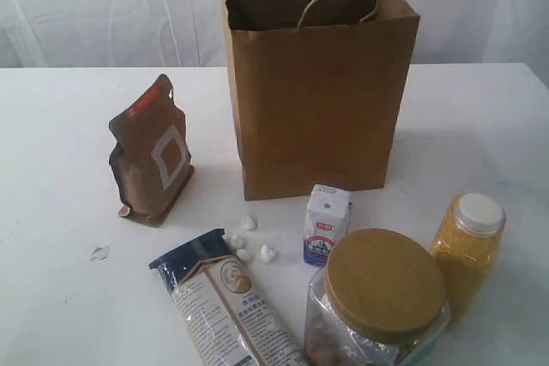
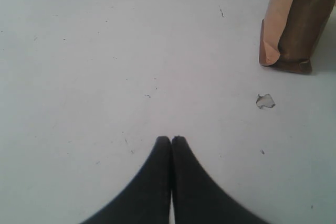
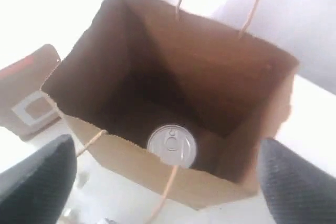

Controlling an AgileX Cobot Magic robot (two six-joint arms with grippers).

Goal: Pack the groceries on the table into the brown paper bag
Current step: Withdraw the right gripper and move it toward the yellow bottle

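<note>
Kraft bag (image 1: 317, 117): upright on table (image 1: 60, 126); thin paper, likely tips easily; metal-lidded can (image 3: 171, 145) stands inside.
Brown pouch (image 1: 153, 153): left of bag, probably soft and light; grip across its flat sides.
Left gripper (image 2: 171, 142): jaws together, empty.
Right gripper (image 3: 168, 182): jaws wide apart above bag mouth.

One bag (image 1: 317, 100), pouch (image 1: 153, 156), packet (image 1: 227, 302), carton (image 1: 326, 225), jar (image 1: 377, 297), bottle (image 1: 467, 250), can (image 3: 171, 146); four lumps (image 1: 268, 254).

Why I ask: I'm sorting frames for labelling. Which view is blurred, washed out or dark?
Exterior view: evenly lit and sharp, though the jar nearest the lens is cropped. Left wrist view: table flat and bright, shut jaws a blurred dark mass. Right wrist view: softest overall, white surroundings blown out, bag interior dark, can lid glinting, open jaws blurred at the corners.
</note>
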